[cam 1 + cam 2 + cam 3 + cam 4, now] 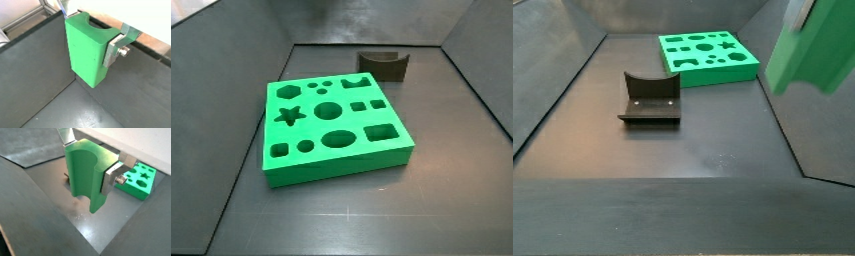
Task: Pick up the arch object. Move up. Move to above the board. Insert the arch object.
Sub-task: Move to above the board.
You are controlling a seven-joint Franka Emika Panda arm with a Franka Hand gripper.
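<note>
Both wrist views: claw [90, 39] clamped on the arch object [88, 50], plates across its upper flanks; rigid, smooth, likely light. Board [139, 179] beyond the claw. Side views: arch object [815, 52] aloft, off the desk [714, 140].

Gripper [88, 161] holds the arch object [88, 174] clear above bare floor. The board [710, 55] lies near the far wall, its top unobstructed. One obstacle: the dark notched block [649, 98] (standing well apart from the board).
</note>
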